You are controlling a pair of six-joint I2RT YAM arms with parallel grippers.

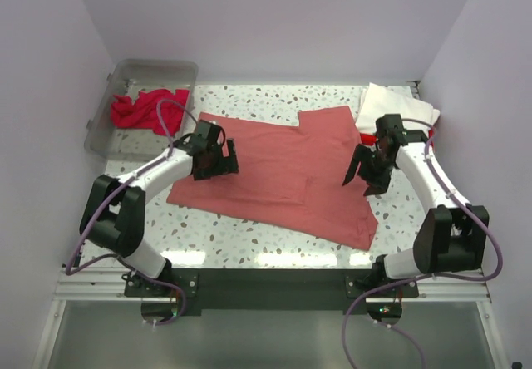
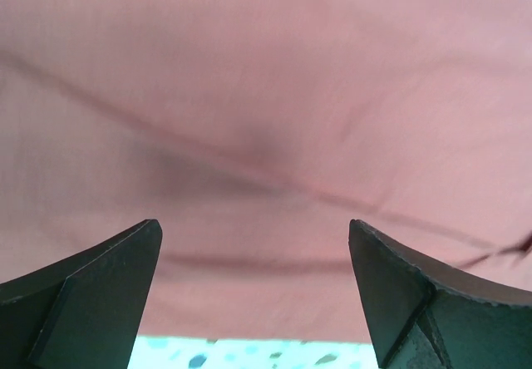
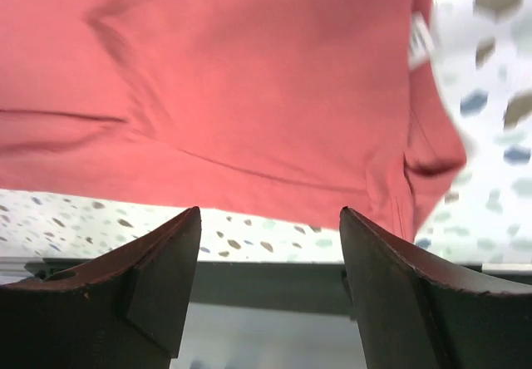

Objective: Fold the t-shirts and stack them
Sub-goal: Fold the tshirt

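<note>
The large faded coral-red t-shirt (image 1: 278, 169) lies spread across the speckled table, partly folded. My left gripper (image 1: 223, 159) hovers open over its left part; the left wrist view shows the cloth (image 2: 266, 120) filling the frame between empty fingers. My right gripper (image 1: 363, 174) is open over the shirt's right edge; the right wrist view shows the cloth (image 3: 233, 78) and its hem. A folded white t-shirt (image 1: 391, 107) lies at the back right with a sliver of bright red cloth (image 1: 371, 139) under it. A crimson t-shirt (image 1: 145, 110) lies crumpled in the bin.
A clear plastic bin (image 1: 125, 78) stands at the back left, on the table's corner. The table's near edge and a dark rail (image 1: 274, 265) run below the shirt. White walls close in on three sides.
</note>
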